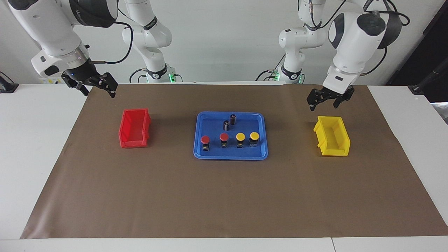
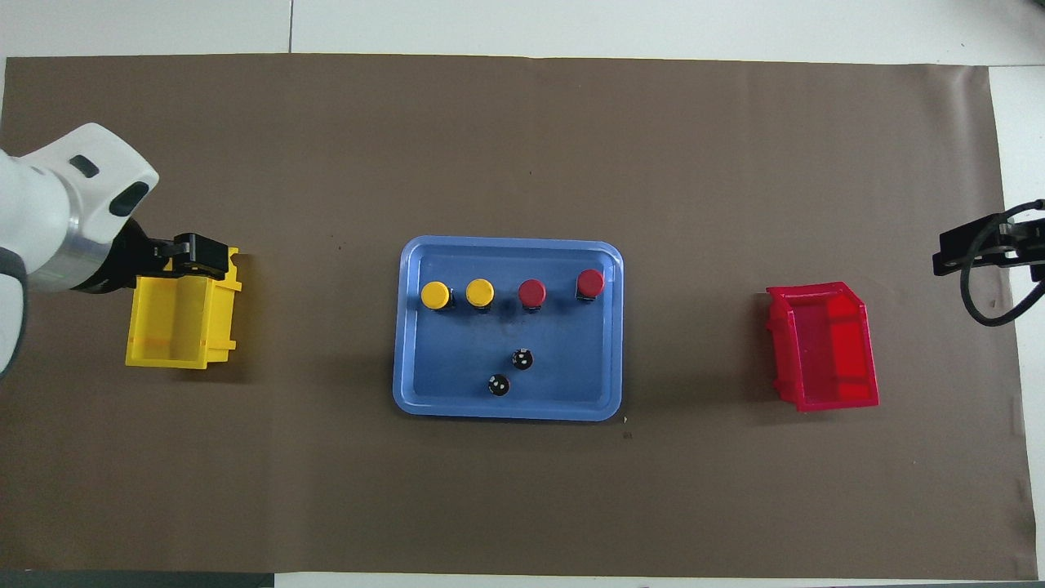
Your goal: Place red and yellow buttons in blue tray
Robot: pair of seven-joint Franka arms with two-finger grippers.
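Note:
The blue tray lies in the middle of the brown mat. In it stand two red buttons and two yellow buttons in a row along the tray's side farther from the robots. My left gripper is open and empty, raised over the yellow bin. My right gripper is open and empty, raised over the mat's edge beside the red bin.
Two dark capless cylinders stand in the tray, nearer to the robots than the buttons. A yellow bin sits toward the left arm's end, a red bin toward the right arm's end.

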